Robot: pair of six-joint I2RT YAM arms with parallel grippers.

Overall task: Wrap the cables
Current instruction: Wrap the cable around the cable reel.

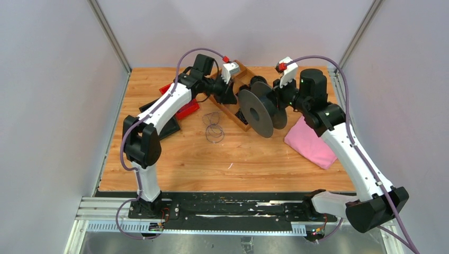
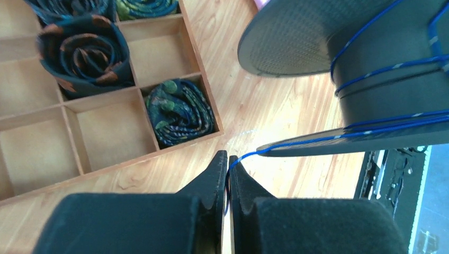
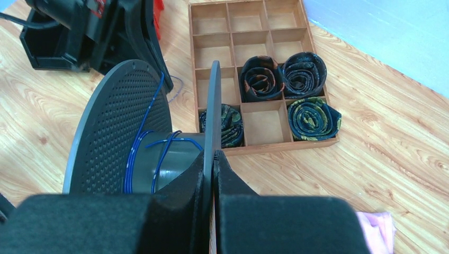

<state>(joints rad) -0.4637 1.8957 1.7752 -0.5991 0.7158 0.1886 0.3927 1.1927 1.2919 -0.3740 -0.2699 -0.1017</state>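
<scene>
Left gripper [image 2: 229, 159], low in the middle of its wrist view, has its fingers pressed together on the thin blue cable [image 2: 296, 142], which runs right to the spool [image 2: 296, 37] and its few loose turns. The right gripper [image 3: 213, 159] is clamped on the spool's near disc. With so slight a pinch the cable might slip free and the turns spring loose, or the slack coil [image 1: 214, 127] mid-table [image 1: 174, 164] might snag.
</scene>
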